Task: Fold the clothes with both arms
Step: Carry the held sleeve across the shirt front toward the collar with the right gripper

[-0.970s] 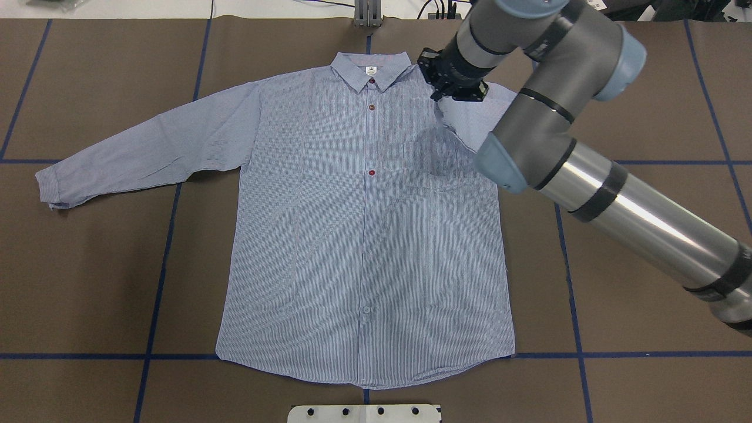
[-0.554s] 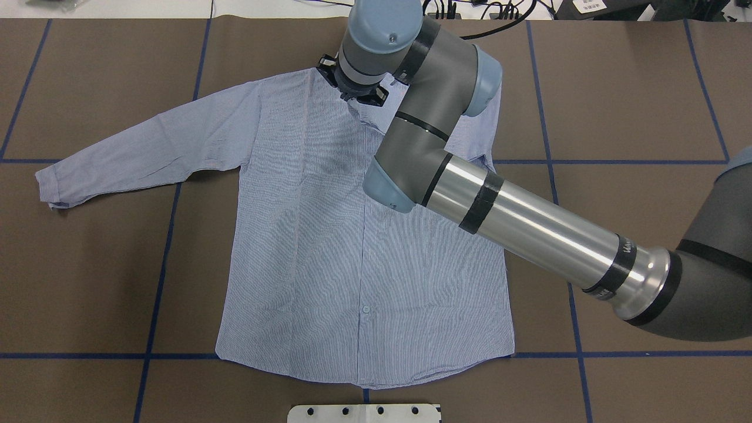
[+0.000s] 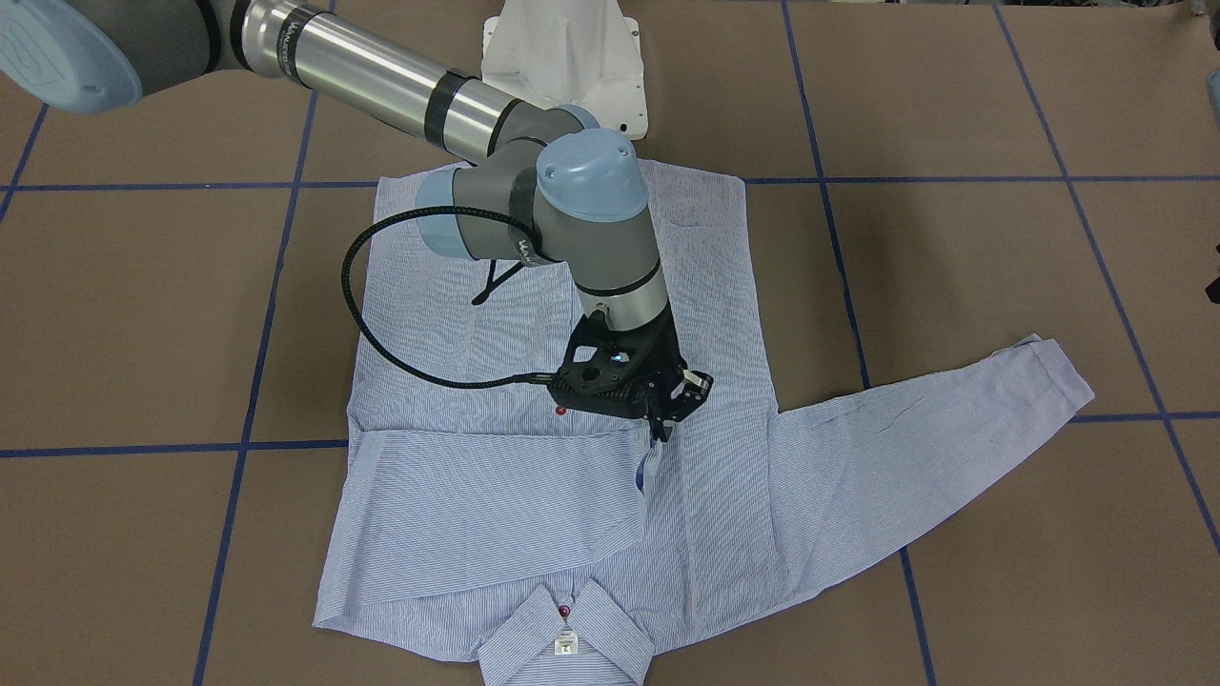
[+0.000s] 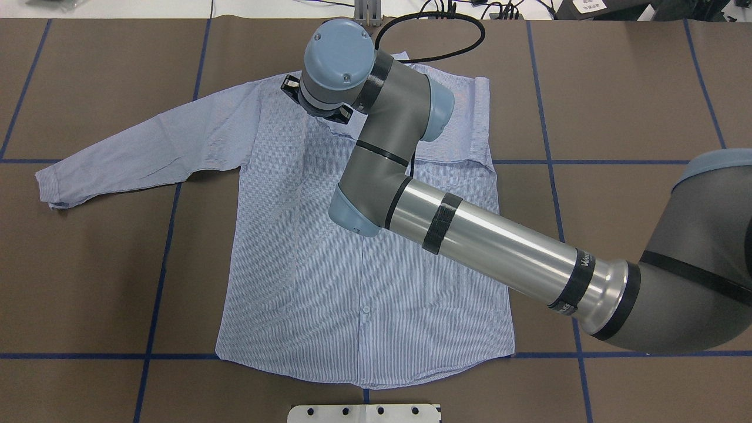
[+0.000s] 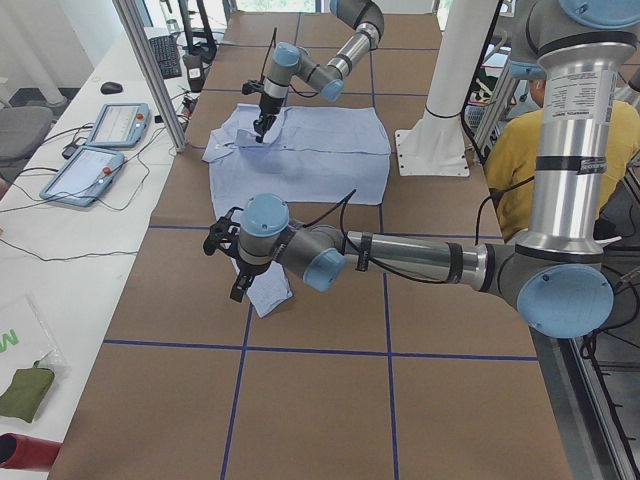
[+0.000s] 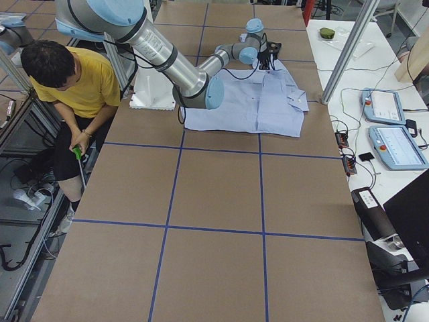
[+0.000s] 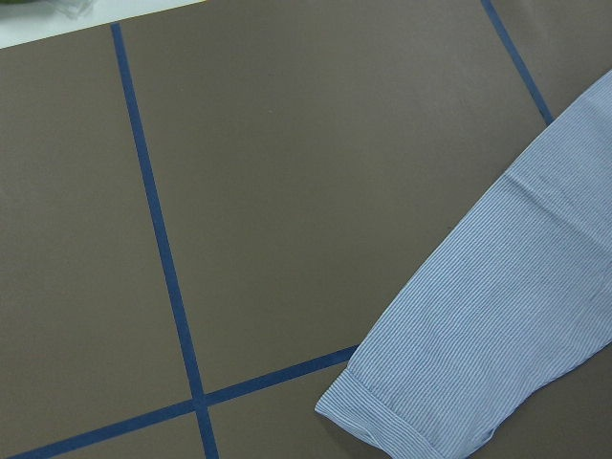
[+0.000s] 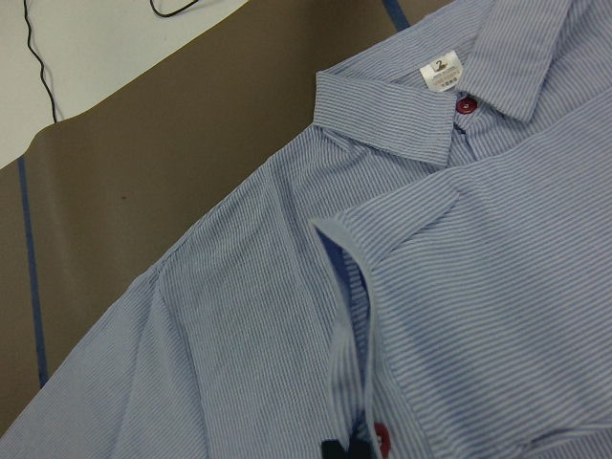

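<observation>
The light blue striped shirt (image 4: 364, 264) lies flat, front up, collar (image 3: 567, 629) toward the far side of the table. My right gripper (image 3: 661, 426) is shut on the cuff of the shirt's left sleeve (image 3: 477, 495) and holds it low over the chest, so that sleeve lies folded across the body. The right wrist view shows the pinched cuff strip (image 8: 337, 382) and the neck label (image 8: 440, 69). The other sleeve (image 4: 141, 147) lies stretched out sideways. My left gripper (image 5: 234, 274) hovers by that sleeve's cuff (image 7: 382, 421); I cannot tell whether it is open or shut.
The white pedestal base (image 3: 562, 57) stands at the shirt's hem side. Blue tape lines cross the brown table cover (image 4: 88, 264). Teach pendants (image 5: 100, 150) lie beyond the far table edge. A person in yellow (image 6: 74, 74) sits beside the robot base.
My right arm has swept leftward across the shirt's upper chest, from its left shoulder past the collar, dragging the sleeve over the front. The outstretched sleeve has not moved.
</observation>
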Controlling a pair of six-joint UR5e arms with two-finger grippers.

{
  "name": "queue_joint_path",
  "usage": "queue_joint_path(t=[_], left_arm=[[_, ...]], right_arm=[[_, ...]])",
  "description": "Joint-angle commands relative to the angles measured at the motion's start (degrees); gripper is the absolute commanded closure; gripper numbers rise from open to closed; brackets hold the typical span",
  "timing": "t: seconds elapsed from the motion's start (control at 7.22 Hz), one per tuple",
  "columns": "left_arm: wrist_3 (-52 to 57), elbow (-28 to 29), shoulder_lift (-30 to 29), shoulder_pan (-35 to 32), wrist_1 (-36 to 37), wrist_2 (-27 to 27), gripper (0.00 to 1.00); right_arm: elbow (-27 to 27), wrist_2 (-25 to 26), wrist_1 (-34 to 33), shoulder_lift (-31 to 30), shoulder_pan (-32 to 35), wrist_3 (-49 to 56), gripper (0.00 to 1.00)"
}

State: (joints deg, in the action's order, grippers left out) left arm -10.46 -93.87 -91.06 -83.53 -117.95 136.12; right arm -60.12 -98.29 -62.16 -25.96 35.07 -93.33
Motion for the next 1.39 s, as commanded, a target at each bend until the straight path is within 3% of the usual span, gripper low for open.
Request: queue_joint_path(t=[0.0,0.28,0.42,0.55,0.83,0.97,1.25], left_arm=[[0.0,0.0,0.0,0.1,0.0,-0.1,0.0],[0.1,0.1,0.0,0.3,0.0,-0.1,0.0],[0.1,0.0,0.0,1.1,0.0,0.0,0.0],[0.1,0.7,0.0,1.8,0.0,0.0,0.0],[-2.7,3.1,-2.5,5.9,-0.5,-0.3,0.0],[-8.8,6.6,-3.7,7.1,-5.1,-0.6,0.0],[-20.9,15.1,-5.0,9.0,-15.4,-0.7,0.04]], right_arm=[[1.6,0.6,4.1,0.4,-1.4,-1.5,1.0],[3.3,2.9,5.4,1.4,-2.7,-1.8,1.0],[4.2,3.5,5.4,2.3,-3.1,-1.9,0.21],[6.7,5.0,5.4,4.8,-4.0,-3.9,0.02],[7.0,6.9,5.3,6.4,-5.0,-7.7,0.01],[5.6,6.9,4.9,6.7,-4.8,-9.1,0.01],[-5.7,6.4,0.8,-1.1,-3.4,-9.9,0.01]])
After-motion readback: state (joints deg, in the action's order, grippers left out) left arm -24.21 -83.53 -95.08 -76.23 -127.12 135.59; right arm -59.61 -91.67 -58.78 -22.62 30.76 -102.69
